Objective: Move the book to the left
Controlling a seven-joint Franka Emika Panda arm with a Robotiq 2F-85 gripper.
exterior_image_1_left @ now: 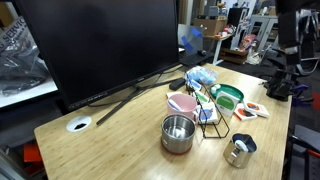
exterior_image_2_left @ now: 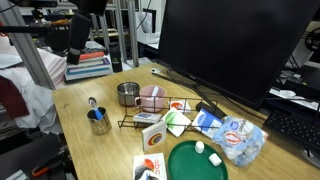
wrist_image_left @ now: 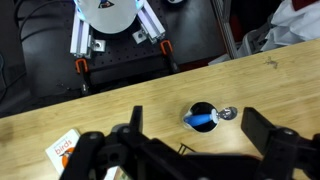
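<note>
Overhead, the gripper [wrist_image_left: 192, 125] hangs high above the wooden table [exterior_image_1_left: 110, 145] in front of the big black monitor [exterior_image_1_left: 100, 45]. Its jaws are spread wide and hold nothing, and the wrist view shows the steel cup [wrist_image_left: 203, 117] far below between them. Well apart from it, the book [exterior_image_2_left: 177, 122] sits at one end of the wire rack [exterior_image_2_left: 145, 118]; whether it stands inside the rack or leans on it is not clear.
</note>
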